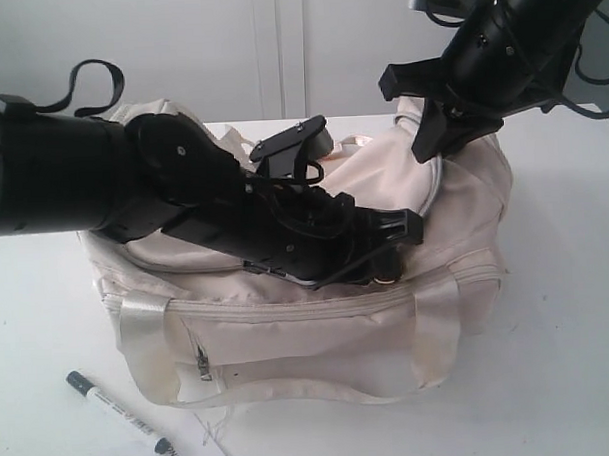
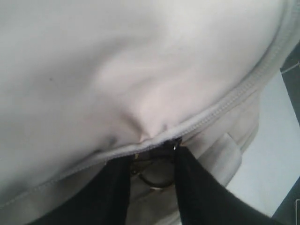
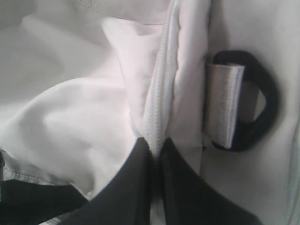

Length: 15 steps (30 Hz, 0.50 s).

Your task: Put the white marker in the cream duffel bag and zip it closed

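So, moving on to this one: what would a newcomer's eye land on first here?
A big cream duffel bag fills the middle of the white table, both black arms on it: the left pincer at the gold zipper pull, the right pincer pinching the zipper seam beside a black end ring. The white marker lies out on the table in front of the bag.

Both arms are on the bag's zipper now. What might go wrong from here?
1. The white marker lies on the table in front of the cream duffel bag; closing up now would likely leave it outside.
2. The right gripper has its jaws pinched on soft zipper tape; it may slip or bunch under pull.
3. The small gold pull sits between the left gripper's jaws; it could slide out.
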Motion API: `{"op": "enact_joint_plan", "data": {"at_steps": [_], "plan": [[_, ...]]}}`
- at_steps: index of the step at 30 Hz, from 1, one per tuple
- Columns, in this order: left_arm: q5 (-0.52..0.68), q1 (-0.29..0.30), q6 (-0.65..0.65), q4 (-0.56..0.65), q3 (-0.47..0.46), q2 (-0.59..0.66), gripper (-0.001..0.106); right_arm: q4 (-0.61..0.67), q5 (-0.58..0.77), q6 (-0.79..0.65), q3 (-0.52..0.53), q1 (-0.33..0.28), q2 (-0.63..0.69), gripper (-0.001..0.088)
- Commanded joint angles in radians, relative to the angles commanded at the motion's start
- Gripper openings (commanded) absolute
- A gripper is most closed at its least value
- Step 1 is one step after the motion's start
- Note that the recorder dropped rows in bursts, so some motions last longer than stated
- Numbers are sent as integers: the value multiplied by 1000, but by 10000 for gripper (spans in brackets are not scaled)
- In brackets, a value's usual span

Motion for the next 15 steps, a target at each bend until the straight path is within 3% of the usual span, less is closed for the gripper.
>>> {"op": "enact_joint_plan", "data": {"at_steps": [15], "plan": [[37, 0, 77, 94, 0, -72, 0, 0, 0, 0, 0, 0, 0, 0]]}}
